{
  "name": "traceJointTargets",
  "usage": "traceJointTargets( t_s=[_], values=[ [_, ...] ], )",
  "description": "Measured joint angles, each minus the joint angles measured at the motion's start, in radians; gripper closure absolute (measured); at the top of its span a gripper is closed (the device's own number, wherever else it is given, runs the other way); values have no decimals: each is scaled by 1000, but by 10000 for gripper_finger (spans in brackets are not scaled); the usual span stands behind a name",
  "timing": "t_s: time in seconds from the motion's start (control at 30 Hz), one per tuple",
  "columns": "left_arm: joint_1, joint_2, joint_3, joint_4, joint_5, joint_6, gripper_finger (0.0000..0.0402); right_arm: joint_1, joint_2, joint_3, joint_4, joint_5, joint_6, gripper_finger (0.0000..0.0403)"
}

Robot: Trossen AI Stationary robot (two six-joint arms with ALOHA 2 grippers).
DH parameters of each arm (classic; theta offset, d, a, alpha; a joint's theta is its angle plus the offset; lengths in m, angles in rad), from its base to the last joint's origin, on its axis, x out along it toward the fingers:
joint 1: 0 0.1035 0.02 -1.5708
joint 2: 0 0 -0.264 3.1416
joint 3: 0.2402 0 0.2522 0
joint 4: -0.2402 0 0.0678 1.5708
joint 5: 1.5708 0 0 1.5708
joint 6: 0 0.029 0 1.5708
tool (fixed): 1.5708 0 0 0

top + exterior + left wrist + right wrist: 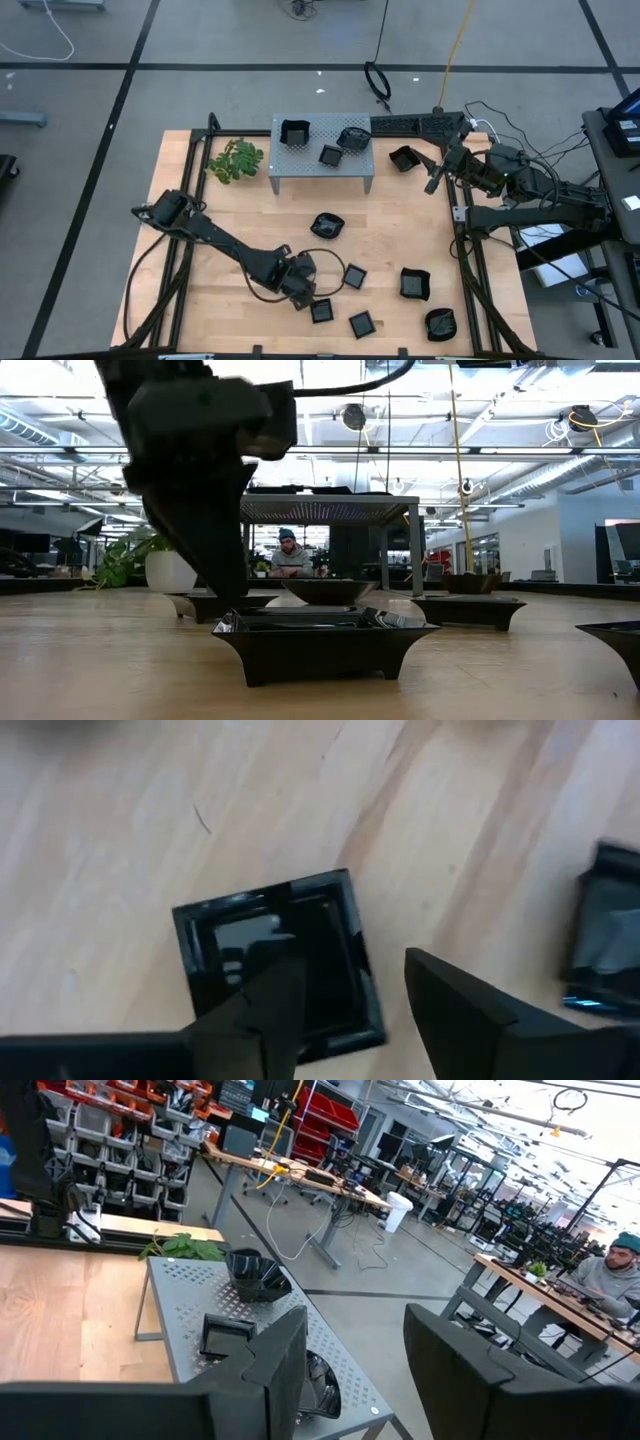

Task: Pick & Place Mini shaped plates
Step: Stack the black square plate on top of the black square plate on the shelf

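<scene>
Several small glossy black mini shaped plates lie on the wooden table [230,240]; three more sit on the grey perforated stand [320,160]. My left gripper [345,1010] is open near the table's front edge, pointing steeply down over a square plate [270,955] that lies flat on the wood. One finger [265,1010] stands over that plate's rim; the other is beside it over bare wood. In the high view this plate [321,311] is just in front of the left gripper [307,296]. My right gripper [350,1370] waits open, raised and level, at the table's far right [433,182]. My left gripper has one finger [232,595] coming down from above at the rim of the square plate [315,640], which rests flat on the table. Whether the finger touches the rim, I cannot tell. Nothing sits between the two fingers.
Other plates lie close by: a square one [354,276], another [361,323], a rounded one [327,226], and two deeper ones [415,283] [440,323] at the front right. A green potted plant stands left of the stand. A person sits beyond the table [291,555].
</scene>
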Motion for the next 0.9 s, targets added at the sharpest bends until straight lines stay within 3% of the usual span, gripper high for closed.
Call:
traceJointTargets(
  t_s=[0.17,0.5,0.9],
  values=[
    [-12,7,0,-12,-72,56,244,0,0,0,0,0,0,248],
    [-5,7,0,-18,-76,108,307,0,0,0,0,0,0,248],
    [-4,37,1,-19,-46,96,251,0,0,0,0,0,0,248]
  ],
)
